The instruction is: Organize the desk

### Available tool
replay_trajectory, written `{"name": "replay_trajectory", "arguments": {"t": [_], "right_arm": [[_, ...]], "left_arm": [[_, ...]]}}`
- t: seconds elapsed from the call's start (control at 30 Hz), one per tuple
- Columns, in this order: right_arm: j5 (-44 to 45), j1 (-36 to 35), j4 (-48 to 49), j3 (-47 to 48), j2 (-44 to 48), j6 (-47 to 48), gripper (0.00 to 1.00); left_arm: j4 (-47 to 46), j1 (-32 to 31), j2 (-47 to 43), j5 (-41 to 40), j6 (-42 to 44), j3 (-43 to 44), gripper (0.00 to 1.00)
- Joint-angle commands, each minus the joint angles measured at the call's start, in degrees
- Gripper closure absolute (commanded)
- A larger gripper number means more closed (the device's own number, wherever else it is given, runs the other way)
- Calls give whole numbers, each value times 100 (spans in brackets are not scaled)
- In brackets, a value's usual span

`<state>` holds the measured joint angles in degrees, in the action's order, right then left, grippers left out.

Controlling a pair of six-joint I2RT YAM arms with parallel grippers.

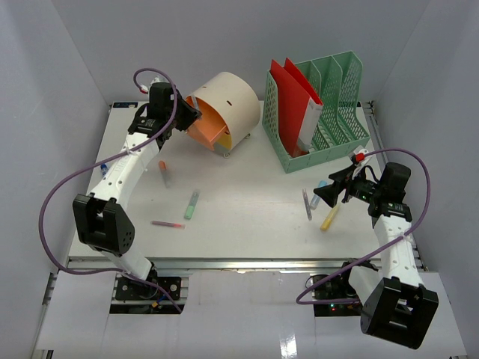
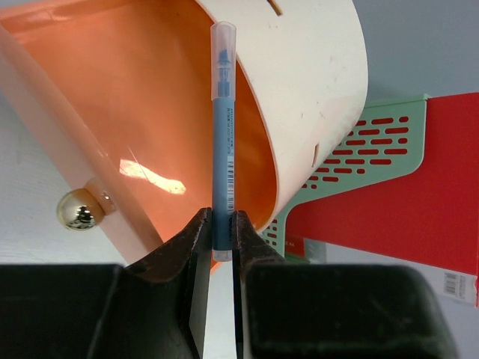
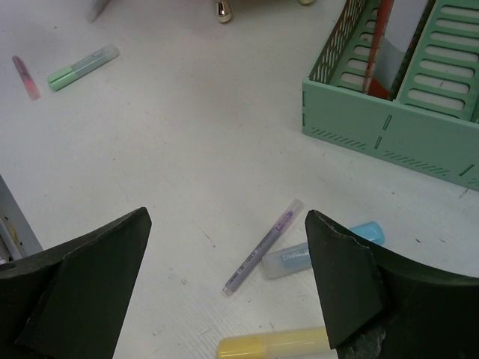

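The white desk (image 1: 247,187) holds scattered pens. My left gripper (image 1: 187,116) is shut on a blue pen (image 2: 223,134) and holds it upright at the mouth of a cream cylindrical holder (image 1: 228,101) with an orange inside (image 2: 135,97). My right gripper (image 1: 334,185) is open and empty, well above a purple pen (image 3: 263,246), a light blue highlighter (image 3: 322,248) and a yellow highlighter (image 3: 273,344). An orange marker (image 1: 163,172), a green highlighter (image 1: 192,203) and a pink pen (image 1: 167,224) lie at the left of the desk.
A green file organizer (image 1: 329,112) with red folders (image 1: 296,86) stands at the back right, next to the holder. The holder rests on small gold ball feet (image 2: 79,211). An aluminium rail (image 1: 247,263) runs along the front edge. Walls close in on both sides.
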<state>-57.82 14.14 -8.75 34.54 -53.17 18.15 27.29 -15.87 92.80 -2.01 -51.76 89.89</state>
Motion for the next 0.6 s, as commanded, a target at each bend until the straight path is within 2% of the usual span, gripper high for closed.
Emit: {"name": "replay_trajectory", "arguments": {"t": [0.0, 0.07, 0.17, 0.33, 0.57], "right_arm": [[-133, 19, 172, 30, 119, -61, 10], [-141, 19, 172, 34, 131, -66, 10], [-142, 19, 172, 35, 149, -57, 10], [-142, 19, 180, 43, 158, -66, 10], [-227, 20, 122, 8, 116, 46, 10]], "left_arm": [[286, 40, 64, 649, -486, 376, 93], [303, 49, 122, 743, -502, 431, 88], [312, 58, 124, 894, -537, 441, 69], [294, 58, 71, 992, -572, 406, 49], [217, 58, -50, 1333, -488, 545, 48]]}}
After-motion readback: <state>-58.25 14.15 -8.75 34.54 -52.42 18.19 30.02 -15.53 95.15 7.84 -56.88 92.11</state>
